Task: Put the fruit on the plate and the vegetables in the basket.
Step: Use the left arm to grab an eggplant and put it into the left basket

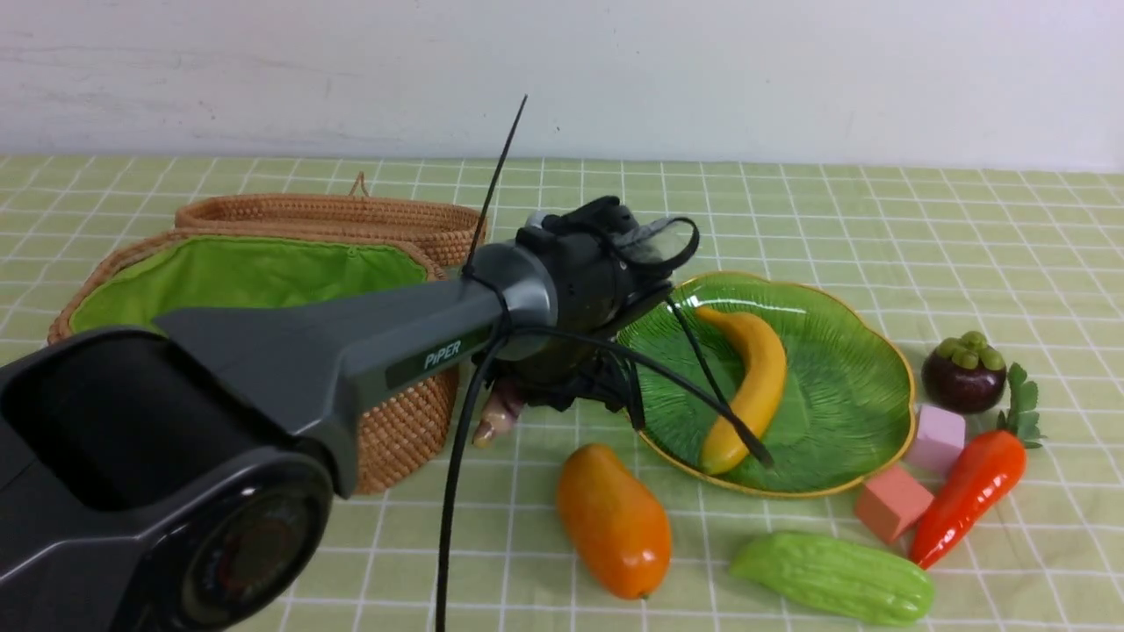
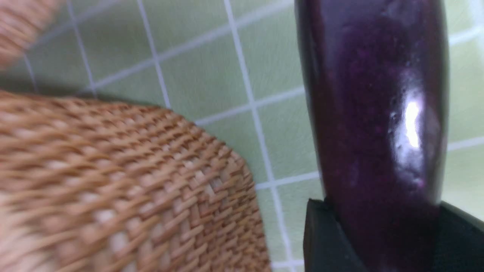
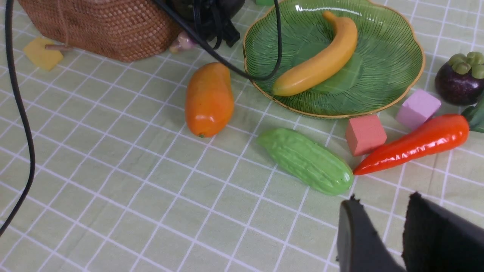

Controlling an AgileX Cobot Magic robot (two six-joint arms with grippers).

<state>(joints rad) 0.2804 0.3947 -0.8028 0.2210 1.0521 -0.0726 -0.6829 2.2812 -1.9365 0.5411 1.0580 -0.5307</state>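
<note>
Slim, glossy dark-purple eggplant (image 2: 378, 113), right of frame, clasped between left gripper (image 2: 382, 215) pads (image 2: 321, 238); probably light, stiff, slippery, so best held at its thick middle.

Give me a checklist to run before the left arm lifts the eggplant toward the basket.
1. The eggplant sits between the pads of the left gripper: ok.
2. Grip tight on it: cannot tell.
3. The basket is open, green lining showing: ok.
4. The banana lies on the plate: ok.
5. The right gripper is empty, jaws apart: ok.
6. The cable hangs free of the plate rim: cannot tell.
</note>
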